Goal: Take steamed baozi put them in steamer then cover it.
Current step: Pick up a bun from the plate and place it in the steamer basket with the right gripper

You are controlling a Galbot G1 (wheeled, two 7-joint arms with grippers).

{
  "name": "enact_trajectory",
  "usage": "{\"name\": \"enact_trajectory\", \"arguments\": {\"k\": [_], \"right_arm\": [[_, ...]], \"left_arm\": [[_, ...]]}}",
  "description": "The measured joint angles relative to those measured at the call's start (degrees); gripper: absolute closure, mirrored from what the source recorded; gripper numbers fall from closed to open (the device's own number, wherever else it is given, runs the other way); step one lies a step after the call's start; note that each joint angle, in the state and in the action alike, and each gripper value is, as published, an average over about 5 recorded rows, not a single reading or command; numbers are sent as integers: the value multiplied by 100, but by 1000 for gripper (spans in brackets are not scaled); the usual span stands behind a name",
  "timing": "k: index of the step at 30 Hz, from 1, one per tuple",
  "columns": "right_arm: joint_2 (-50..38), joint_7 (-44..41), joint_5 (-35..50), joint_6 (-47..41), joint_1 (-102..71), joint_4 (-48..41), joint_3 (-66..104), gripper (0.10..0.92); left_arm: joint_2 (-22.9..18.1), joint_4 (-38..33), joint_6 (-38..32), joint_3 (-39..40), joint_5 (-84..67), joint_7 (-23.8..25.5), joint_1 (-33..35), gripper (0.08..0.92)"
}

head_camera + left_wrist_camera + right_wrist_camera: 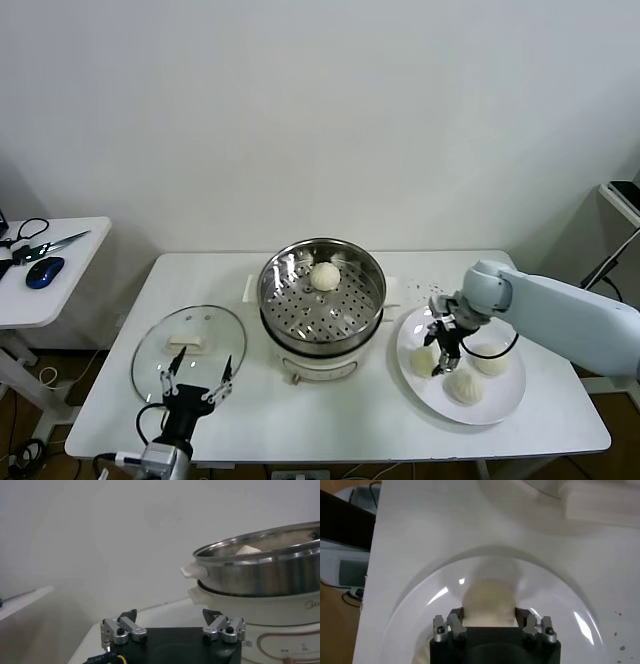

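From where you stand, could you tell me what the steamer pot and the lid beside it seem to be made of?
The steamer pot looks like polished stainless steel: shiny, reflective, with a perforated tray. Its base looks like cream plastic. The lid appears to be clear glass, since the table shows through, with a metal rim.

Overhead head view, two low wrist close-ups

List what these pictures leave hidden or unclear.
- Right claw contact with the steamed baozi: head view too small; right wrist view blurred, the claw body hides the bun's lower part.
- Cover: near edge hidden by the left claw in head view.
- Steamer: cut off by the left wrist view's edge; its rim hides the tray.
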Motion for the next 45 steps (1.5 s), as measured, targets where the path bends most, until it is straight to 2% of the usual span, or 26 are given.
{"name": "enact_trajectory", "arguments": {"k": [9, 17, 29, 45], "right_arm": [[-136, -74, 669, 151, 1342, 58, -802, 355], [172, -130, 1516, 146, 2794, 12, -1556, 355], [1550, 99, 2528, -166, 3498, -297, -1799, 355], [3339, 399, 2638, -482, 2799, -933, -1633, 351]], "left_arm": [[-6, -44, 31, 75, 16, 1, -19, 177], [-16, -46, 49, 145, 42, 0, -42, 177], [-9, -131, 82, 207, 55, -2, 6, 177], [36, -213, 55, 178, 36, 1, 103, 177]]}}
